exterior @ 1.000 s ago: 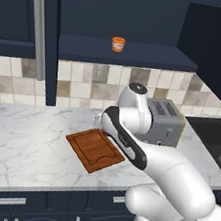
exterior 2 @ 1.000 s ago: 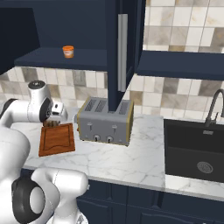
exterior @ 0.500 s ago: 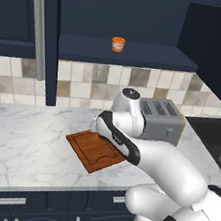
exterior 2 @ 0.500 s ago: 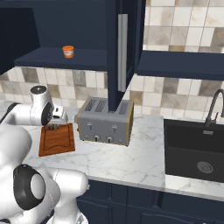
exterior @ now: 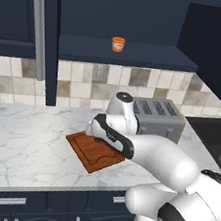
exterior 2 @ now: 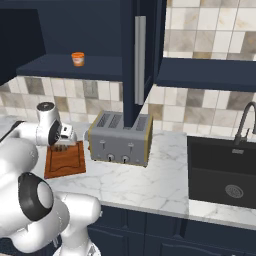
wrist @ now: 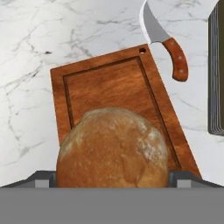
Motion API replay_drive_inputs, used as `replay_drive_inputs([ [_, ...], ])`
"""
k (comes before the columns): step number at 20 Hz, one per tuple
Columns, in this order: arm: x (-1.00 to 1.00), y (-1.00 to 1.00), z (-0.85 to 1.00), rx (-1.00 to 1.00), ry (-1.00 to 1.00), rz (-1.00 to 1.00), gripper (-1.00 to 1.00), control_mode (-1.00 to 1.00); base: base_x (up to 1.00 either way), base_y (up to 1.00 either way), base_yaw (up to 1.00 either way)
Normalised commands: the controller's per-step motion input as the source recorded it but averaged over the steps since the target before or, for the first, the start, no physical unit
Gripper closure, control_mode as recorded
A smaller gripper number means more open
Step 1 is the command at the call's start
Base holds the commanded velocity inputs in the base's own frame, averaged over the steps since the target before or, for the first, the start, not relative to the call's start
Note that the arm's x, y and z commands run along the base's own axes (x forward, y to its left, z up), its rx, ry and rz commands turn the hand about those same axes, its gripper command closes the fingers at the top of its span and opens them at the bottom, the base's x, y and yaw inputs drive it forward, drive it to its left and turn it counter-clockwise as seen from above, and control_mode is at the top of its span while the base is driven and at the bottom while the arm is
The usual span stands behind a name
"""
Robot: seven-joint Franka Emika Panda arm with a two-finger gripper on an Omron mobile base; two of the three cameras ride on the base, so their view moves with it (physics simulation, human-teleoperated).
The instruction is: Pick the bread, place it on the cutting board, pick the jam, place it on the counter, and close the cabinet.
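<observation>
While the two-finger gripper [wrist: 112,177] hangs over the board, its dark fingertips [wrist: 43,178] stand on either side of the small round brown roll of bread [wrist: 113,148] with a tan, mottled crust, clamped on it from left and right. In the hand view the bread hides the near half of the reddish-brown rectangular wooden cutting board [wrist: 111,85], whose groove runs round just inside its edge and which has a small hole at one far corner. Whether the roll touches the wood or is just above it cannot be told.

Just beyond that corner lies a knife [wrist: 162,43] with a curved silver blade and a reddish-brown handle, flat on the white marble counter [wrist: 52,35] with grey veins, beside the board but apart from it.

From the right base view the gripper [exterior 2: 63,145] sits low over the far end of the cutting board [exterior 2: 65,161], and a silver four-slot toaster [exterior 2: 121,138] stands just beside the board on the counter [exterior 2: 165,175]. A black sink [exterior 2: 227,172] with a dark tap is set into the counter well to the toaster's other side.

Seen in the left base view, the small orange cup-shaped pot of jam [exterior: 118,44] with an orange lid stands upright on the shelf of the dark navy upper wall cabinet [exterior: 146,22], whose door [exterior: 38,35] with a long silver bar handle stands open. The board [exterior: 95,153] lies at an angle on the counter [exterior: 21,144], over navy drawers [exterior: 22,202].
</observation>
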Motion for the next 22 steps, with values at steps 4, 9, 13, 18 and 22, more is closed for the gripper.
replay_drive_inputs([
  [4,0.10,0.09,-0.23,0.00,0.01,0.00,1.00,-1.00,0.00,0.00,0.00],
  [9,0.06,0.07,-0.24,0.00,0.01,0.00,1.00,-1.00,0.00,0.00,0.00],
  [13,0.02,0.04,-0.26,0.00,0.00,0.00,1.00,-1.00,0.00,0.00,0.00],
  [18,0.00,0.01,-0.24,0.00,0.00,0.00,1.00,-1.00,0.00,0.00,0.00],
  [22,0.00,0.01,-0.23,0.00,0.00,0.00,1.00,-1.00,0.00,0.00,0.00],
])
